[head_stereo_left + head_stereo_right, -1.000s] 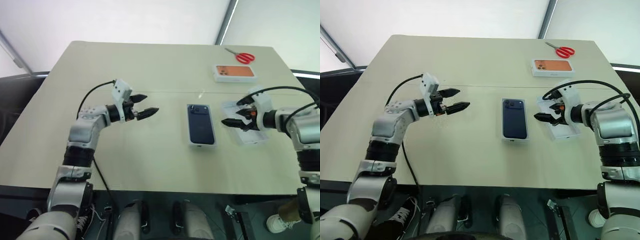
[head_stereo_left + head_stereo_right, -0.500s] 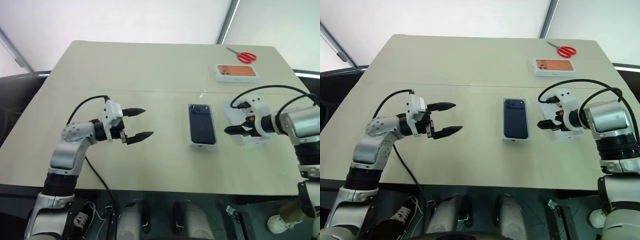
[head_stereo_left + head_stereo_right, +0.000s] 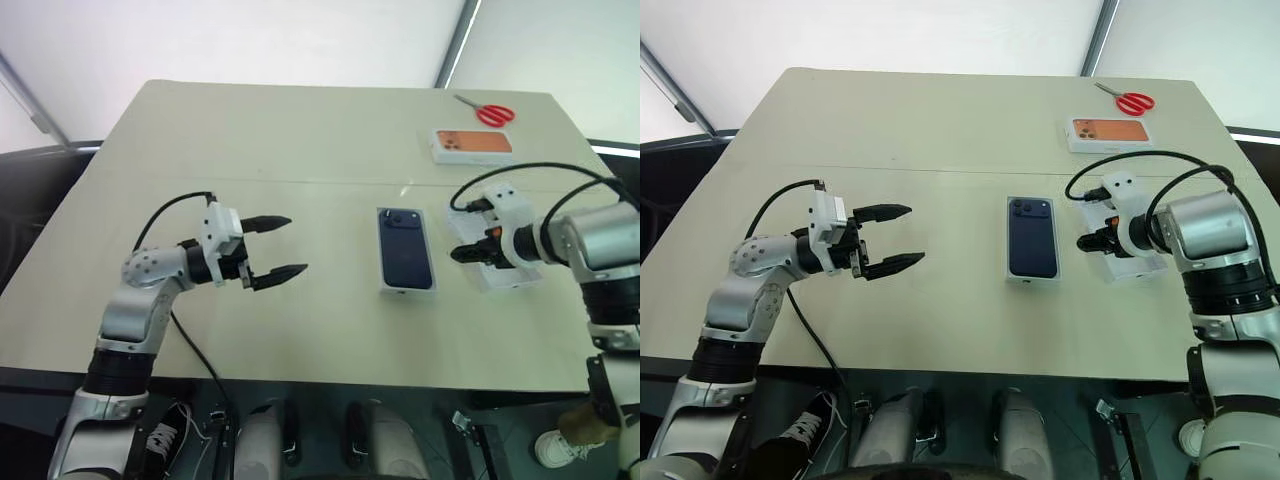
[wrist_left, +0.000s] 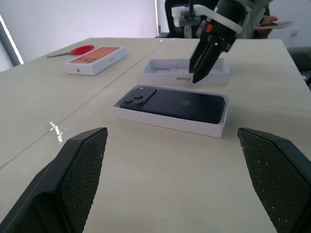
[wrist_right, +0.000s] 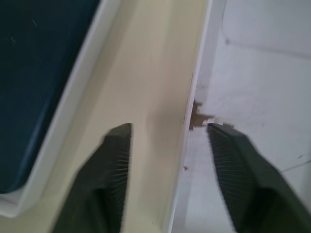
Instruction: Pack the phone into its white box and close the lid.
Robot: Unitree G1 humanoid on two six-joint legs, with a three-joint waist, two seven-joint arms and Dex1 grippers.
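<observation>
a: saw what first, by size?
b: noted a beige table (image 3: 300, 140), bearing everything else.
a: and the tools?
b: found the left gripper (image 3: 297, 243) hovering over the table's left part, fingers spread wide, holding nothing, well apart from the phone. found the right gripper (image 3: 456, 254) tilted down at the lid (image 3: 512, 280), on the wall facing the white box. saw its fingers (image 5: 116, 170) part-way apart and straddling that wall, one over bare table, one inside the lid. made out a gap on each side of the wall, so not yet pinching.
a: located the task's items where?
b: placed the lid open side up, just right of the white box (image 3: 405, 290), with a strip of bare table between. placed the white box at the table's middle. saw the phone (image 3: 405, 250) lying flat inside it, back up, camera cluster at the far end, white walls all round.
a: anything smaller?
b: marked a printed box (image 3: 473, 145) with an orange phone picture near the far right edge, and red scissors (image 3: 488, 113) just beyond it.
</observation>
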